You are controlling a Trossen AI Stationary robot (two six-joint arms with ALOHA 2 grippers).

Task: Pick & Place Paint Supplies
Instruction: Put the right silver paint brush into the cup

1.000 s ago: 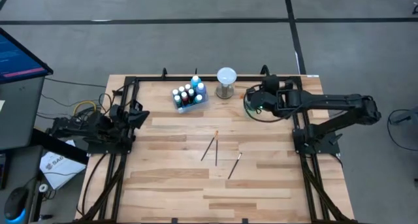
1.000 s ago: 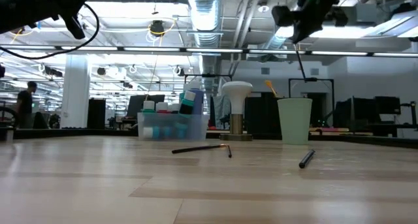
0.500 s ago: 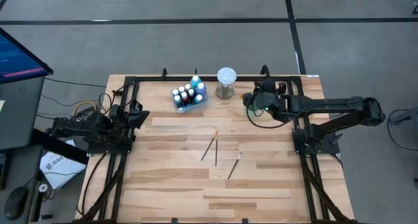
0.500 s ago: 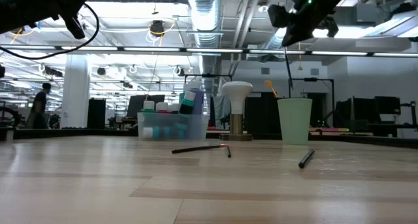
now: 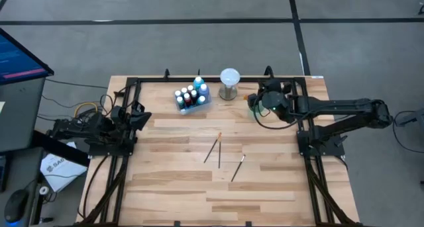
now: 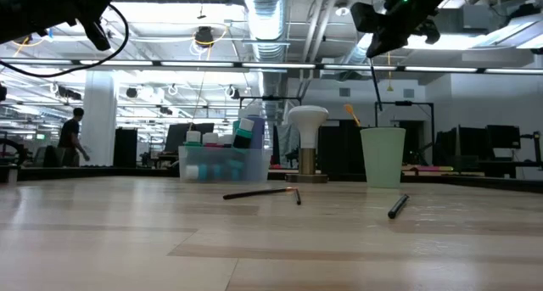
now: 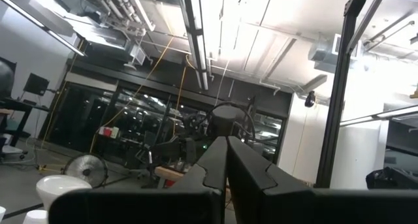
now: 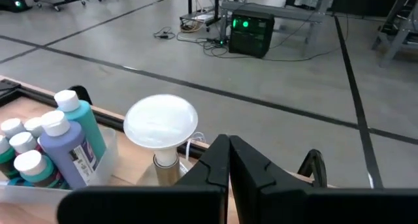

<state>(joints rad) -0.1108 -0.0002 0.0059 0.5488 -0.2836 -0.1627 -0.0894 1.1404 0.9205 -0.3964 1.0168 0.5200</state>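
My right gripper (image 6: 375,47) hangs high over the table's far right, shut on a thin dark brush (image 6: 375,83) that dangles above a pale green cup (image 6: 382,157). An orange-tipped brush (image 6: 349,113) stands in the cup. Three brushes (image 5: 212,149) (image 5: 220,145) (image 5: 238,167) lie flat mid-table. Paint bottles with white caps (image 5: 191,94) stand in a clear bin (image 6: 222,165). My left gripper (image 5: 142,116) rests shut at the left edge, touching nothing. My right gripper pinches the brush's upper end (image 6: 372,60) between its two shut fingers, coming from the table's right and slanting down. The brush hangs nearly upright below the fingers, lifted clear. Its lower end (image 6: 379,107) is just above the cup's mouth.
A white globe on a metal base (image 5: 229,83) stands between the bin and the cup at the far edge. Black frame rails (image 5: 126,154) (image 5: 311,161) run along both table sides. A person walks in the room far behind the table.
My right gripper has turned its fingers a little and shifted slightly toward the table's left. The hanging brush has moved left with it and now hangs over the cup's mouth.
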